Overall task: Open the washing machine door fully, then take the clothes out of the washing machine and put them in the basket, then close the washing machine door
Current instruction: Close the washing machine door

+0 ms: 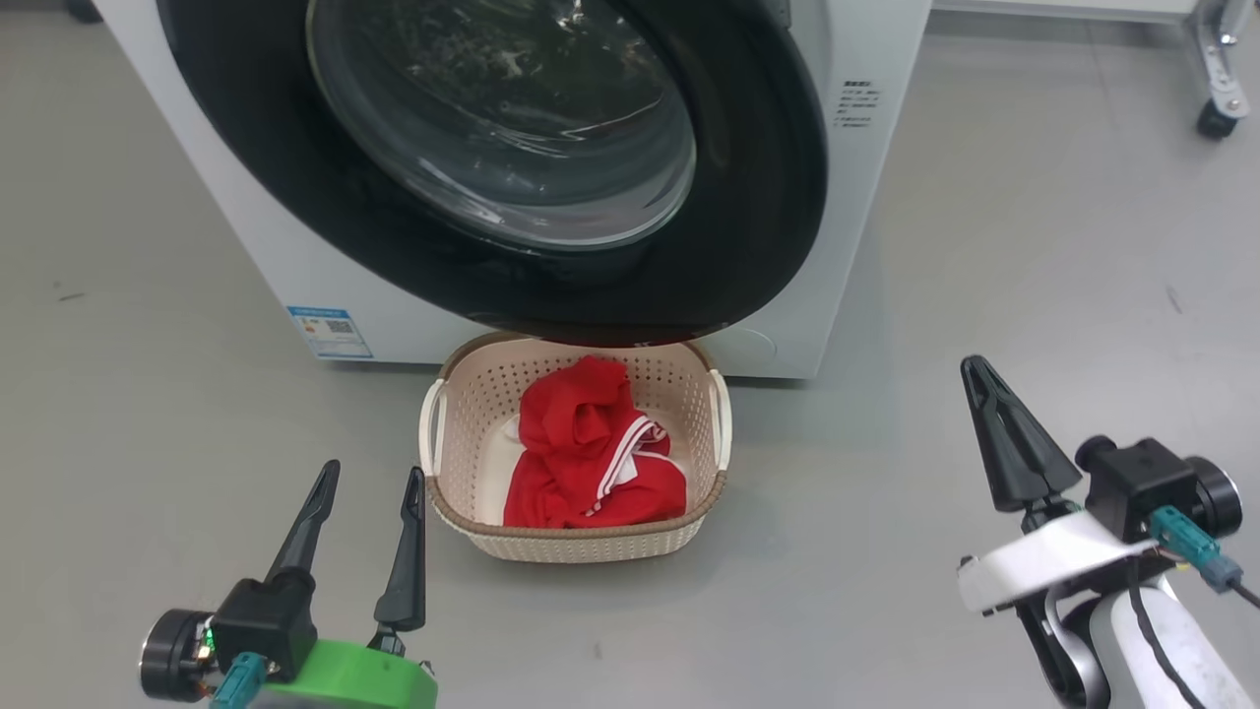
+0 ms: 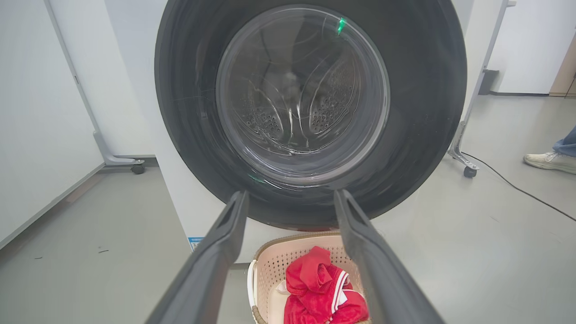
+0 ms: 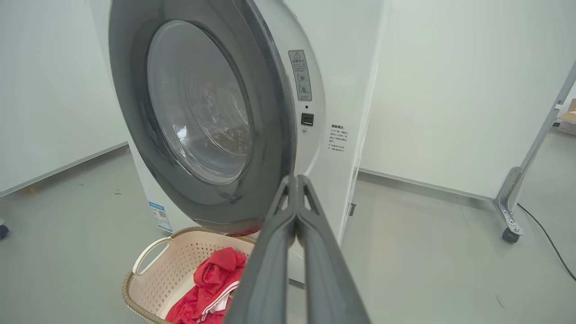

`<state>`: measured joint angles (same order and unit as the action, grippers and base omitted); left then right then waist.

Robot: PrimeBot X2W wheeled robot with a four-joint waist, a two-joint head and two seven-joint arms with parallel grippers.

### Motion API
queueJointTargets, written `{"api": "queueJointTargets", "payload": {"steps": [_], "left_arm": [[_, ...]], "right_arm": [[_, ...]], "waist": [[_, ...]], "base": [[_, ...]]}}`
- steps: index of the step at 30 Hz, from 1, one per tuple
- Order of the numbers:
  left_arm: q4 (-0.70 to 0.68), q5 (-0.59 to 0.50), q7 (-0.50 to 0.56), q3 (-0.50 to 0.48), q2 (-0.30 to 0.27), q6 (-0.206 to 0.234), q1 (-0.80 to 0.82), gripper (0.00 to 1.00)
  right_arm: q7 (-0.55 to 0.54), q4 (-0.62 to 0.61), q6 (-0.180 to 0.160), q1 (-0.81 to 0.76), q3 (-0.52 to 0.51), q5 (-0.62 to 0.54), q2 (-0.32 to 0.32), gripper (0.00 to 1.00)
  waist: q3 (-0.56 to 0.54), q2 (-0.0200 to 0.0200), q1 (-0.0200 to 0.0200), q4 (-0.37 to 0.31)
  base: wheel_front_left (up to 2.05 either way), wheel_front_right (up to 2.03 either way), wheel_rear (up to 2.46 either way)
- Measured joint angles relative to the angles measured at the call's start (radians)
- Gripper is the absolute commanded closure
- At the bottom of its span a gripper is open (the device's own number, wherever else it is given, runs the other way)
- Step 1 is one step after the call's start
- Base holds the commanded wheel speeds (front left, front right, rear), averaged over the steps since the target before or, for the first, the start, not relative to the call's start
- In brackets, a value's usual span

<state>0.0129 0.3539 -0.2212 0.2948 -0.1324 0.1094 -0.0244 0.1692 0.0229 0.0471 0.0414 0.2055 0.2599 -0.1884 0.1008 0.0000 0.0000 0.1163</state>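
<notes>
1. Nearest the robot, the left jaws stand released and hold nothing. Their two long dark fingers [image 1: 406, 551] are spread above the grey floor [image 1: 886, 492], just beside the left near corner of the basket and clear of it.
2. On the other side, the right jaws are clenched on nothing, the fingers [image 1: 1006, 448] pressed together into one point. They are well apart from the basket and from the washing machine.
3. Between the two arms, closer to the left one, the small cream perforated plastic basket [image 1: 591, 545] with a brown woven-look rim and white side handles sits on the floor.
4. Inside it lie the bright red fabric clothes [image 1: 581, 443] with white stripe trim, heaped toward the right side. Bare cream bottom shows on their left. In the left wrist view they appear between the spread fingers, untouched.
5. Over the basket's far rim hangs the large round washing machine door [image 1: 768, 177], with its wide glossy black rim and bulging clear glass window. It stands ajar in the right wrist view, its free edge off the front panel, beyond both sets of fingertips.
6. Behind it is the big white front-loading washing machine [image 1: 413, 335], a small blue sticker [image 1: 330, 333] at its lower left. Through the glass, the perforated steel drum [image 2: 292, 108] shows no red.
7. Farthest off, a person's pale shoe [image 2: 549, 161] rests on the floor near a dark cable.
</notes>
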Motion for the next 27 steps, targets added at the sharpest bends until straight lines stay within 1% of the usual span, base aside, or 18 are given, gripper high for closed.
{"api": "queueJointTargets", "payload": {"steps": [9, 13, 16, 18, 27], "left_arm": [[-0.007, -0.007, -0.002, 0.014, 0.017, 0.000, 0.029, 0.00], [-0.012, -0.008, -0.009, 0.024, 0.020, -0.001, 0.043, 0.00], [-0.017, -0.013, -0.009, 0.028, 0.022, -0.001, 0.054, 0.00], [-0.018, -0.013, -0.009, 0.031, 0.024, -0.002, 0.064, 0.00], [-0.023, -0.013, -0.010, 0.043, 0.046, -0.011, 0.108, 0.00]], "right_arm": [[-0.047, 0.035, 0.038, 0.126, 0.037, 0.005, 0.003, 1.00], [-0.068, 0.058, 0.048, 0.184, 0.048, 0.014, 0.006, 1.00], [-0.078, 0.078, 0.049, 0.237, 0.055, 0.024, 0.006, 1.00], [-0.090, 0.089, 0.058, 0.273, 0.059, 0.035, 0.006, 1.00], [-0.122, 0.151, 0.065, 0.425, 0.059, 0.056, 0.001, 1.00]], "waist": [[0.047, 0.0000, 0.0000, 0.069], [0.071, 0.0000, 0.0000, 0.099], [0.092, 0.0000, 0.0000, 0.120], [0.107, 0.0000, 0.0000, 0.133], [0.177, 0.0000, 0.0000, 0.182]], "base": [[0.00, 0.00, 0.00], [0.00, 0.00, 0.00], [0.00, 0.00, 0.00], [0.00, 0.00, 0.00], [0.00, 0.00, 0.00]]}}
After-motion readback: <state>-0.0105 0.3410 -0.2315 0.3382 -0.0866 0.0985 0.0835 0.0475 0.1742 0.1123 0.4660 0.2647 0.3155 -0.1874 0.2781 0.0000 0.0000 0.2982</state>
